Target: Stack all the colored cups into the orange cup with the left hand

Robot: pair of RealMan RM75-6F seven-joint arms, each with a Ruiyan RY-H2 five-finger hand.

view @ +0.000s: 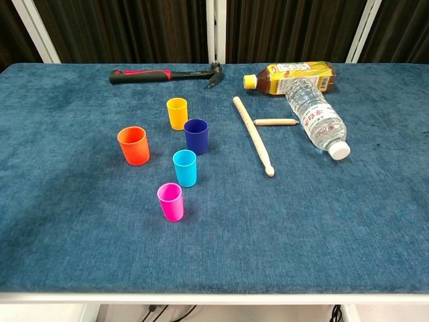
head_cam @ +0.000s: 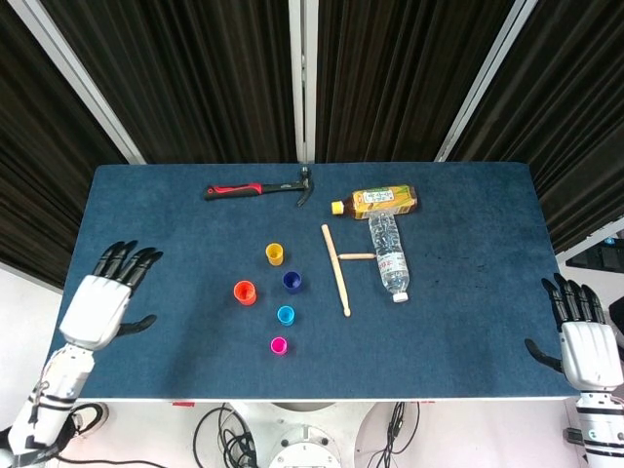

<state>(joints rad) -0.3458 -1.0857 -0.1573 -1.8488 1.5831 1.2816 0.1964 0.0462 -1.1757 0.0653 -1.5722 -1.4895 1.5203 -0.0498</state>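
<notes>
Cups, orange cup (view: 134,145) included, stand separate, unstacked; both robot hands spread, holding nothing

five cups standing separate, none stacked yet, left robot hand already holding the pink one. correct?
Not quite. The left robot hand holds nothing: the head view shows it open, at the table's left edge. The pink cup stands alone on the table, as the chest view shows. The rest is right: five cups, upright and separate, none stacked.
</notes>
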